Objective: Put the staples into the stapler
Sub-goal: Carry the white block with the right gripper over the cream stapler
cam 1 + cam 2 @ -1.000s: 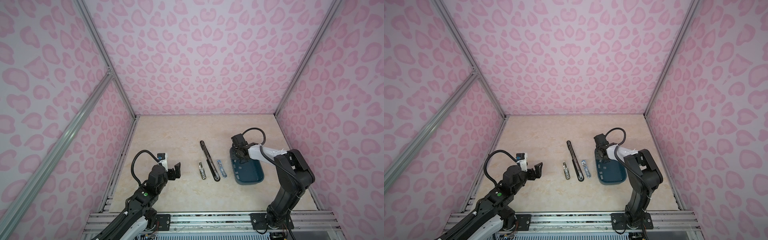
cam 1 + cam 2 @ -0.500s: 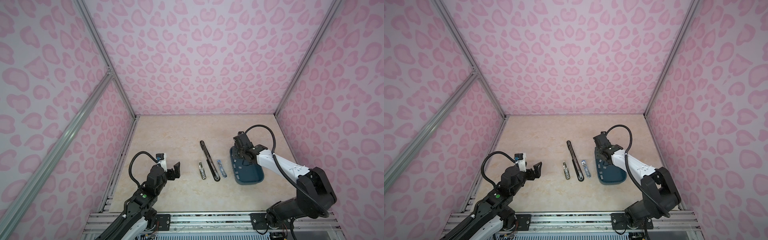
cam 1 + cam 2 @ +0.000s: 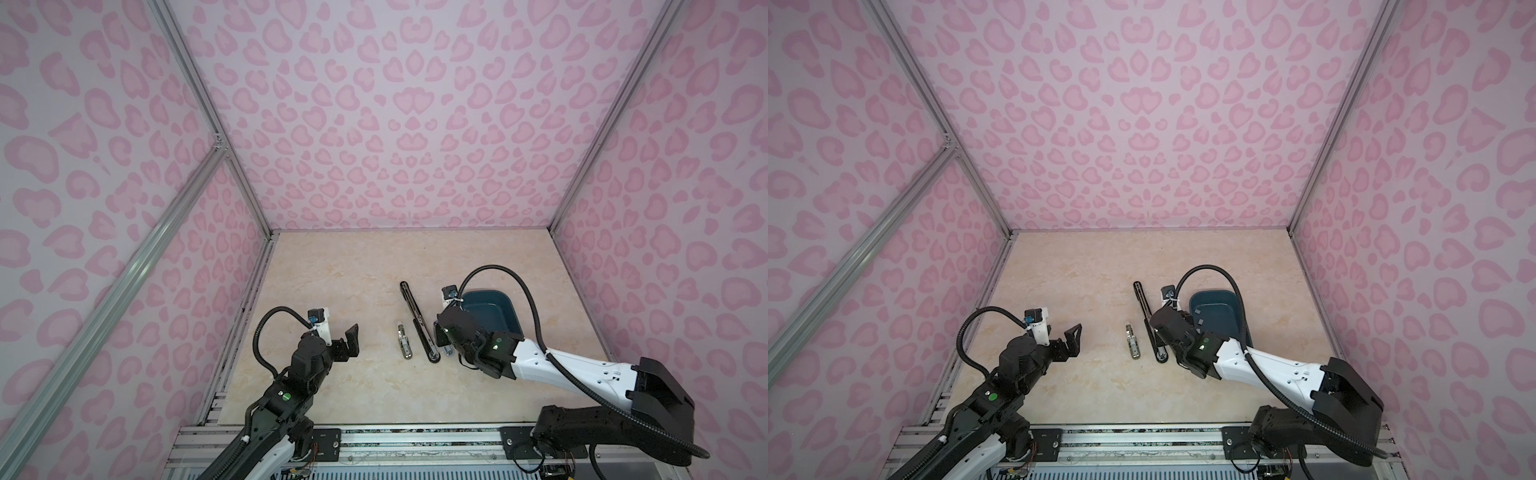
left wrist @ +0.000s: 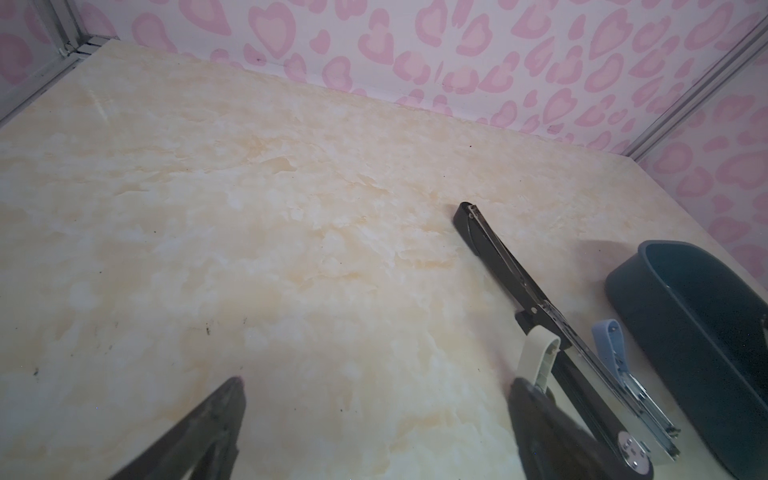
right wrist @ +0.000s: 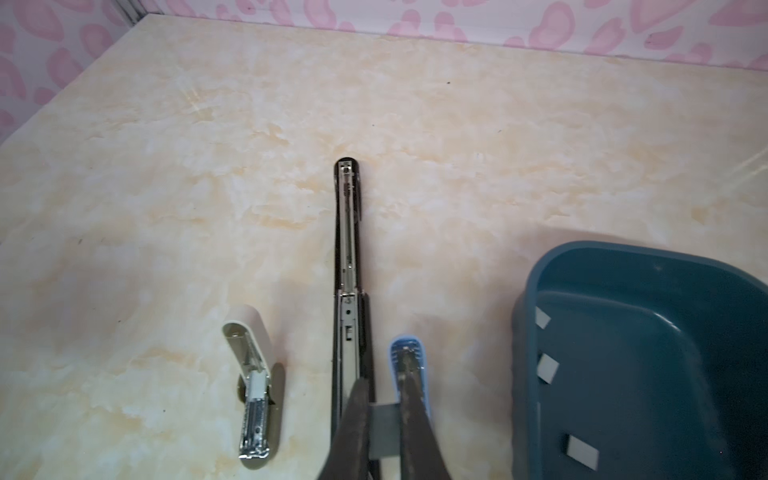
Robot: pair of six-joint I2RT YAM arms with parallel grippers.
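My right gripper (image 5: 384,395) is shut on a flat grey strip of staples (image 5: 384,428), held crosswise between its fingers. It hovers well above the near ends of the long black stapler (image 5: 347,232) and the small blue stapler (image 5: 420,353); in a top view it (image 3: 439,340) sits just right of the black stapler (image 3: 417,322). A small cream stapler (image 5: 249,353) lies opened to the left. More staples (image 5: 547,368) lie in the dark teal tray (image 5: 528,332). My left gripper (image 4: 376,382) is open and empty above bare table, left of the cream stapler (image 3: 404,341).
All three staplers lie side by side, lengthwise toward the back wall. The teal tray (image 3: 509,316) stands right of them, behind my right wrist. Pink patterned walls with aluminium posts enclose the marble-look table (image 3: 353,270) on three sides.
My right gripper has come out of the tray and moved nearer and left, over the staplers' near ends, carrying the strip. The left gripper has barely shifted.
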